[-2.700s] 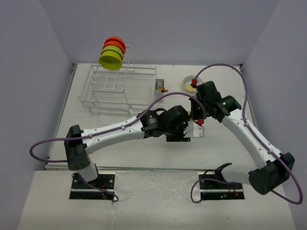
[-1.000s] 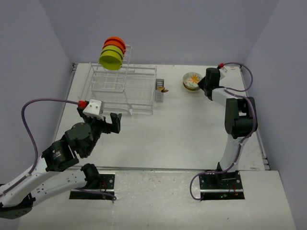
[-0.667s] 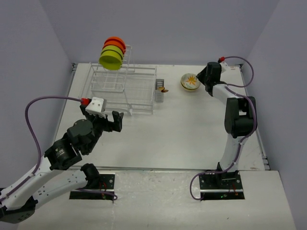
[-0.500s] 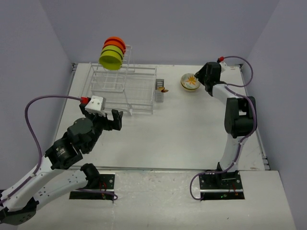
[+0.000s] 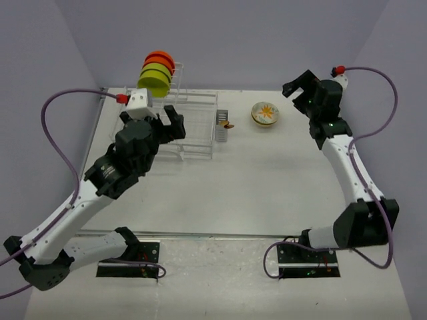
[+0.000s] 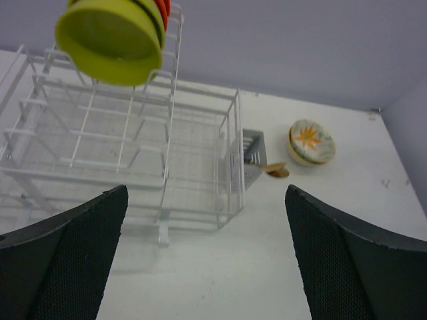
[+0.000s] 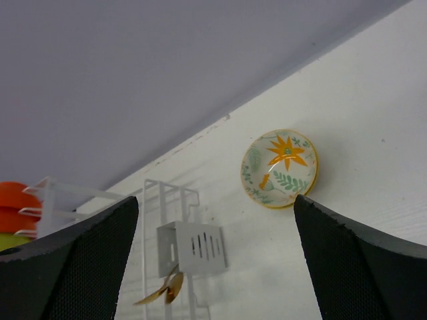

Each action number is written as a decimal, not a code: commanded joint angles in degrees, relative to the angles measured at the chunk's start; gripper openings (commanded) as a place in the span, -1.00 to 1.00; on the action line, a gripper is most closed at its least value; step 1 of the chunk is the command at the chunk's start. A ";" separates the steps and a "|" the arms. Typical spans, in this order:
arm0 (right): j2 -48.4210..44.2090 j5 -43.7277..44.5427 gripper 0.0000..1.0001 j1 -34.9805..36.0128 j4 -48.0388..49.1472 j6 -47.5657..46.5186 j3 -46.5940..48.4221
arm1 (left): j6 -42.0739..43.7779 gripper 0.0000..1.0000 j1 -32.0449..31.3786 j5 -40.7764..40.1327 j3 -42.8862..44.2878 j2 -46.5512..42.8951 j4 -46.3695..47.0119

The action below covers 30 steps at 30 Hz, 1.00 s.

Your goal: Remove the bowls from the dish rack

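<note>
Glossy round flowered bowl (image 5: 265, 114) on matte table (image 5: 267, 187). Empty left gripper (image 5: 157, 120) gapes; right gripper (image 5: 298, 87) gapes too, risen off the bowl since earlier.

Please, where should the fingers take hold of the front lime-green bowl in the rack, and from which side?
Probably its upper rim, from above on the near side: the lime-green bowl stands on edge atop the dish rack, other bowls packed close behind, so only that edge is free.

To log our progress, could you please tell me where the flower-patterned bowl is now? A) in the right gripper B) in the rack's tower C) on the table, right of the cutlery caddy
C: the flower-patterned bowl sits on the table, right of the grey cutlery caddy.
</note>
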 commanded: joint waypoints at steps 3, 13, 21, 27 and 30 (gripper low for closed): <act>-17.38 -8.59 0.98 -0.32 -9.17 -2.80 -10.12 | -9.38 1.00 11.79 8.71 16.19 11.33 7.08; -42.02 -20.66 0.98 -0.31 -5.30 -1.13 -28.15 | -36.09 0.96 31.76 27.48 21.23 22.87 11.56; -47.04 -18.19 0.98 -0.23 -6.70 -1.57 -32.37 | -46.48 0.68 33.52 27.56 12.51 26.71 26.33; -51.61 -14.86 0.98 -0.32 -8.73 -1.13 -32.38 | -48.33 0.56 33.61 25.37 13.93 30.68 26.76; -53.81 -13.28 0.98 -0.23 -8.73 -0.78 -32.99 | -47.97 0.34 34.05 25.02 14.71 32.00 24.86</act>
